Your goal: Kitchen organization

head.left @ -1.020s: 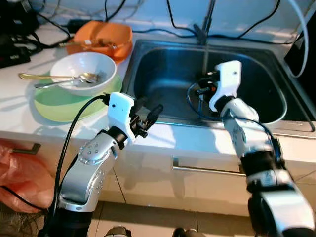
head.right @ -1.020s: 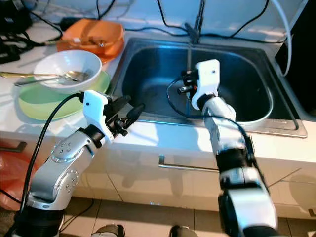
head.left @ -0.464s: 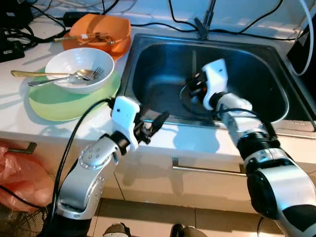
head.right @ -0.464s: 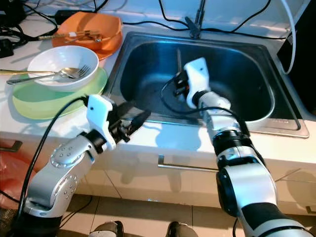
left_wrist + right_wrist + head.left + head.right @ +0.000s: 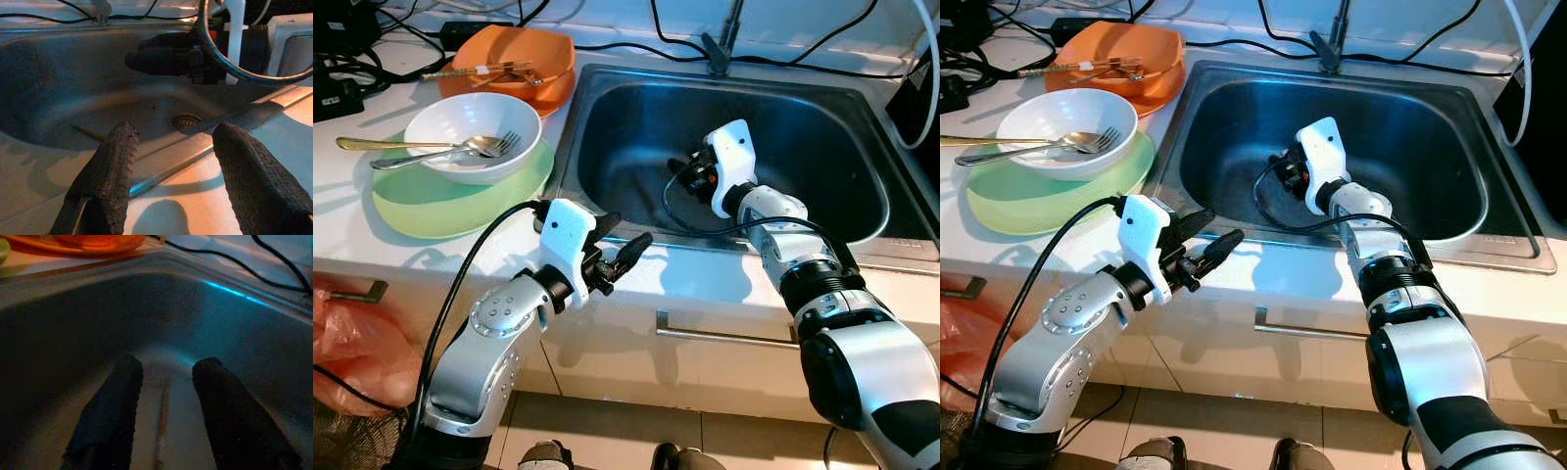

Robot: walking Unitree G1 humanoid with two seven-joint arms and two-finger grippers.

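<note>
Steel sink [image 5: 862, 211]: basin dim, drain [image 5: 185, 120] on floor, thin pale stick [image 5: 163, 417] lying flat on floor; chopstick by guess, too dim to confirm.
Right gripper [image 5: 164, 396]: down inside sink, fingers [image 5: 112, 416] spread moderately, nothing between them, stick lined up in the gap below.
Left gripper [image 5: 171, 142]: hovering over counter edge [image 5: 705, 274] at sink's front rim, fingers [image 5: 110, 169] wide apart, holding nothing.
Step in hand (judged): right gripper reaching for stick on sink floor.
Doing it well: lower until tips straddle stick, keep gap centred on it, close slowly; thin and flat on steel, likely to roll or slip, so pinch near its middle and lift straight up clear of basin wall.
Risk: tips scraping steel and pushing stick away; right arm's black cable [image 5: 680, 201] hanging loose in basin, could snag.
White bowl [image 5: 470, 132]: on green plate [image 5: 431, 201]; holds fork [image 5: 460, 149] and gold-handled utensil [image 5: 382, 145], handles sticking out over rim towards counter's left.
Orange dish [image 5: 519, 54]: behind bowl, beside sink's left rim; holds chopsticks [image 5: 475, 71] laid across it, other contents unclear.
Likely target (judged): stick to join chopsticks in orange dish.
Counter left: black cables [image 5: 352, 69].
Below counter: orange bag [image 5: 352, 343], drawer handle [image 5: 724, 336].
</note>
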